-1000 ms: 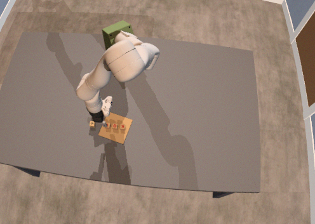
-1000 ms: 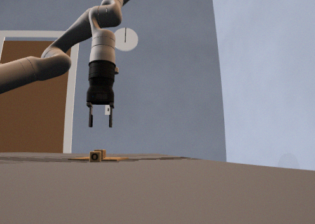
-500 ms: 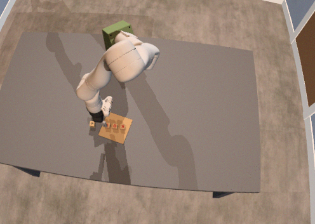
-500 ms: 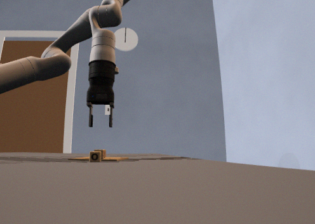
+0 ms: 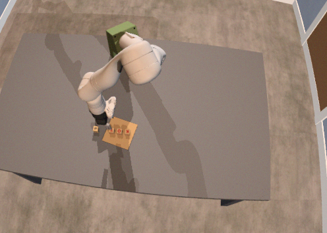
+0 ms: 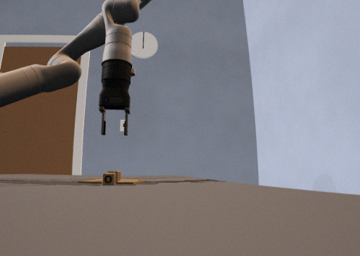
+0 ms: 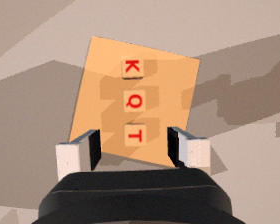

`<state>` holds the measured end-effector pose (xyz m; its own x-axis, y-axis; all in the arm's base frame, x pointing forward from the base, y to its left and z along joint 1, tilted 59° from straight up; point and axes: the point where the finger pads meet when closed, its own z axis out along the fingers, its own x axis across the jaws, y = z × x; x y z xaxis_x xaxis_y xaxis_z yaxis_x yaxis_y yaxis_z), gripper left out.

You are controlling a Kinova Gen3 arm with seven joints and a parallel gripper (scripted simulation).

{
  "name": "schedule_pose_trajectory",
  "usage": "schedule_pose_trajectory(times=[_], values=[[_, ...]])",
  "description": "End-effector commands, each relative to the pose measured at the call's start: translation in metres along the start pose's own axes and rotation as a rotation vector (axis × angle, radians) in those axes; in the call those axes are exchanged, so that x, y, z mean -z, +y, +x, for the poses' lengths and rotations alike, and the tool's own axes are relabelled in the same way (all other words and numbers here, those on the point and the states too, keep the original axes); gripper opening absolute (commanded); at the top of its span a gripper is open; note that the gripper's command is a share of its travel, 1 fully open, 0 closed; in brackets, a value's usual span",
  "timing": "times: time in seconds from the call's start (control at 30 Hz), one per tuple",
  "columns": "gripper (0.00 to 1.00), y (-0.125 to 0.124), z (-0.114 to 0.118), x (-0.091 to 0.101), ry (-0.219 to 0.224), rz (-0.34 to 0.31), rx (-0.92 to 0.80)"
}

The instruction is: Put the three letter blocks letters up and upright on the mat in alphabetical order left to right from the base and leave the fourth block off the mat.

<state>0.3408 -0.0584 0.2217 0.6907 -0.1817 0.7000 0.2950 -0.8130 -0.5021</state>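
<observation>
Three blocks lie flat on the orange mat (image 5: 126, 143) (image 6: 137, 181) (image 7: 176, 80), apart, in a nearly straight row: the K block (image 5: 127, 131) (image 7: 133, 67), the Q block (image 5: 119, 131) (image 7: 134, 101) and the T block (image 5: 111, 131) (image 7: 135, 135). From the base they read K, Q, T left to right, tops pointing away from the base. The fourth block (image 5: 95, 129) (image 6: 109, 179) lies off the mat beyond the T end. My gripper (image 6: 115, 134) (image 7: 134, 142) is open and empty, high above the table. In the exterior view the row is partly hidden behind the fourth block.
The mat lies flat on the grey table (image 5: 214, 119). The green base mount (image 5: 115, 37) stands at the table's back edge. The arm reaches from there over the table, with its wrist near the T end of the mat. Arm shadows cross the mat and table.
</observation>
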Motion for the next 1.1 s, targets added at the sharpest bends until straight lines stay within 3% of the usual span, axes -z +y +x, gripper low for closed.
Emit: schedule_pose_trajectory(times=[0.0, 0.47, 1.07], values=[[1.00, 0.008, 0.001, 0.021, 0.002, -0.025, -0.006], [1.00, 0.006, 0.004, 0.059, 0.007, -0.023, -0.010], [1.00, 0.004, 0.003, 0.062, 0.006, -0.021, -0.011]])
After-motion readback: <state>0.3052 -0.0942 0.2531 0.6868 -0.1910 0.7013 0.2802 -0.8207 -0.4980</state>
